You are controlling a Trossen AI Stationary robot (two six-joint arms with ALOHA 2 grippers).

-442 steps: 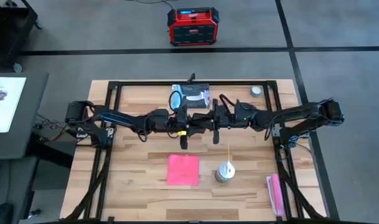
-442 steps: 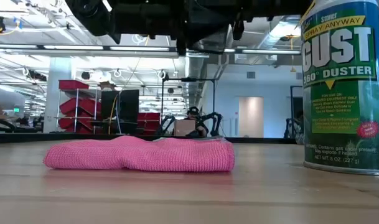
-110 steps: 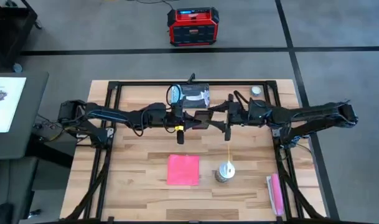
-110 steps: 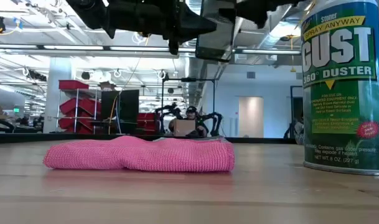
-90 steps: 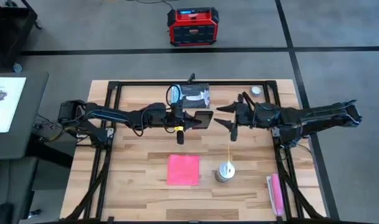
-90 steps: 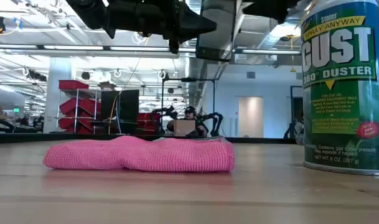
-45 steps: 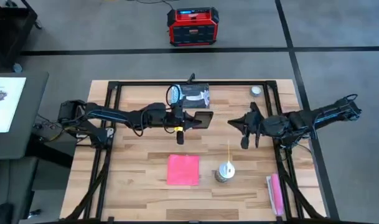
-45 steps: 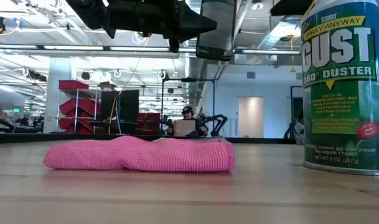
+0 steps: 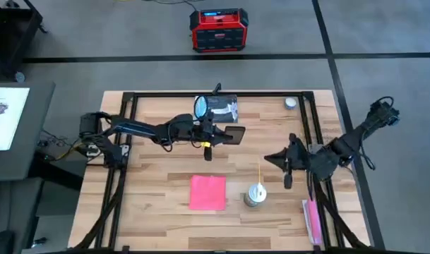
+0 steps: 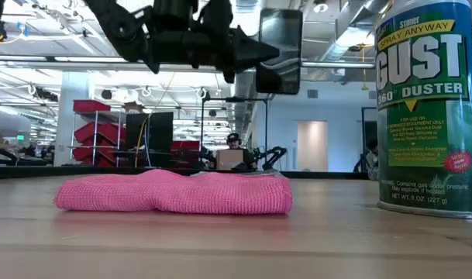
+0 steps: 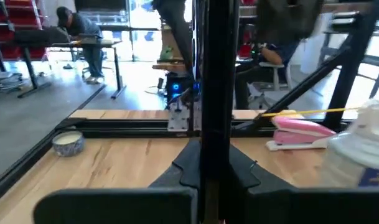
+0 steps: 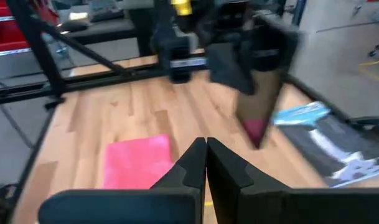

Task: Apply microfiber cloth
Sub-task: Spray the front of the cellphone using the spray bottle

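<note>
Both end effectors sit apart from the microfiber cloth: left pinching phone, right pressed together.

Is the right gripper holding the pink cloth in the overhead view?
No, the microfiber cloth lies flat on the table, apart from the right gripper.
</note>
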